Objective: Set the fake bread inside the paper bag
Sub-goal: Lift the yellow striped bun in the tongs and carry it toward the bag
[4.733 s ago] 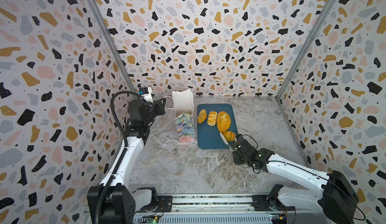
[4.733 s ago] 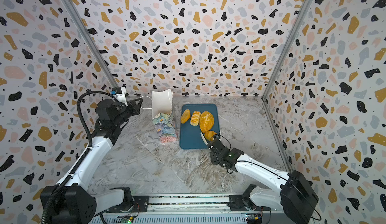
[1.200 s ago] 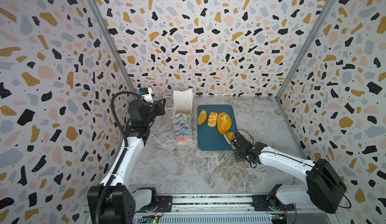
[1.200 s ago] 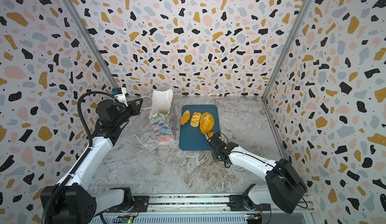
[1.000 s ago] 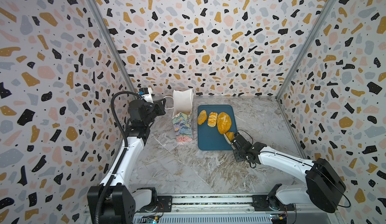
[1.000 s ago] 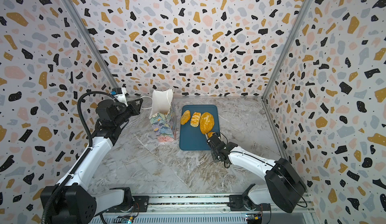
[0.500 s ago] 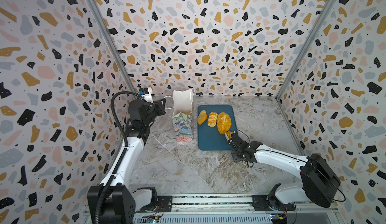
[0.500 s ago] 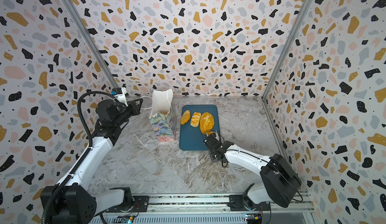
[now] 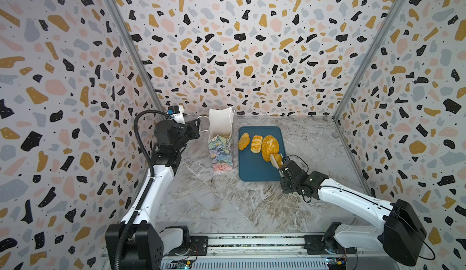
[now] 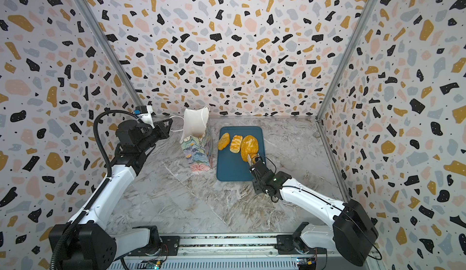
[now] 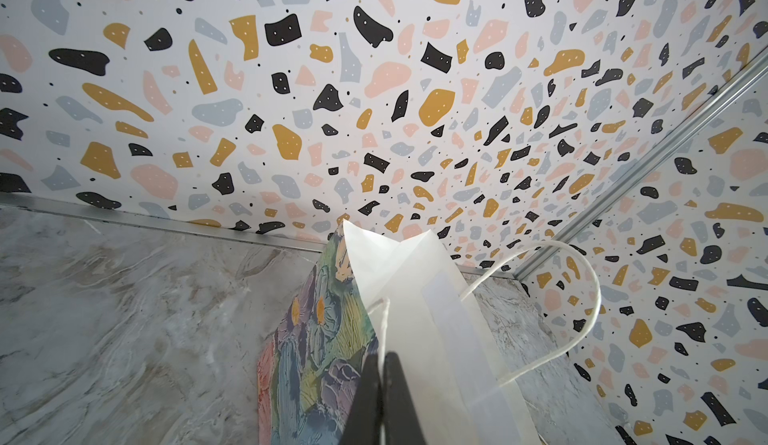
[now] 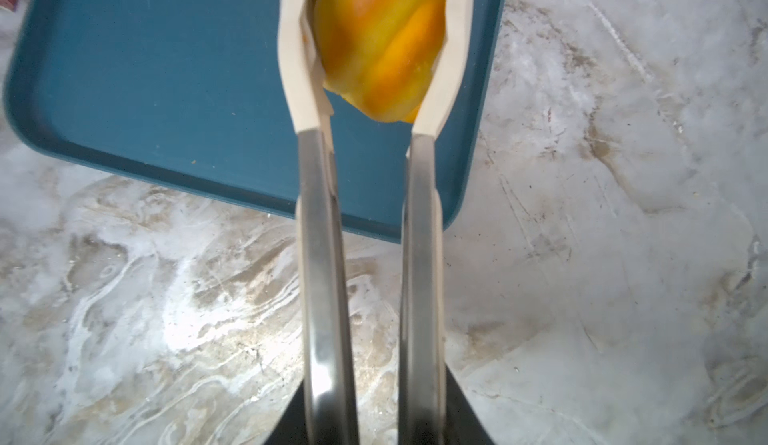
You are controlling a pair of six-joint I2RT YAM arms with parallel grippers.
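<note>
Squarely between right pincer's (image 12: 376, 2) clamped fingers (image 12: 297, 48), bread roll (image 12: 374, 48); left pincer (image 11: 381, 360) clenched on handle (image 11: 385, 326).

1. Paper bag (image 9: 220, 142): pastel painted flowers outside in blue, green, pink and lilac with small orange centres; plain white inside; white cord handles (image 11: 600, 297).
2. Tray (image 9: 254, 168): plain dark teal-blue.
3. Ridged roll (image 9: 243, 141): golden-yellow turning brown. Plaited pastry (image 9: 256, 144): pale gold with darker brown bands. Seeded loaf (image 9: 269, 145): orange-brown, flecked with pale specks.
4. Banded bread (image 12: 378, 44): slanting bands of yellow, orange and brown.
5. Right hand (image 9: 276, 159): cream fingers (image 12: 297, 69) on silvery shafts. Left hand (image 11: 381, 357): black fingers (image 11: 401, 401).
6. Arms (image 9: 353, 200): white links, black joints.
7. Worktop (image 9: 227, 205): grey-white marble pattern with brownish veins.
8. Walls (image 9: 252, 42): white terrazzo print with black, mustard, pink and grey-blue patches and fine dots.
</note>
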